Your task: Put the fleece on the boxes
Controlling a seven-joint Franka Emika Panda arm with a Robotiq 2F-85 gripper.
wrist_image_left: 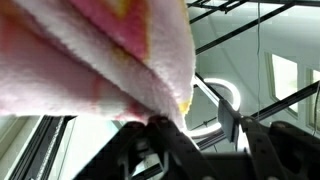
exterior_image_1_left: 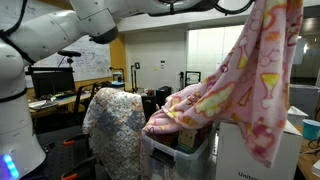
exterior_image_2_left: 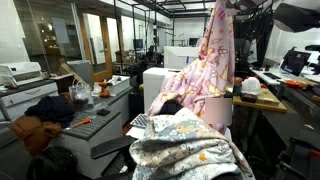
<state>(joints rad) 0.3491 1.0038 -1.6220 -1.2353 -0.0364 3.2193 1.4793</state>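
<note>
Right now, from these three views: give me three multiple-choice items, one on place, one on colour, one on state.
1. Where does the lower end of the fleece lie?
A on the floor; B on the boxes; C on a desk
2. What is the fleece's main colour?
A blue; B grey; C pink
3. How is the fleece's upper part?
A lifted high, hanging down; B spread flat; C rolled into a ball

Answers:
1 B: its bunched lower end sits on top of the boxes.
2 C: it is pink with yellow shapes in both exterior views.
3 A: its top reaches the upper frame edge in both exterior views.
</note>
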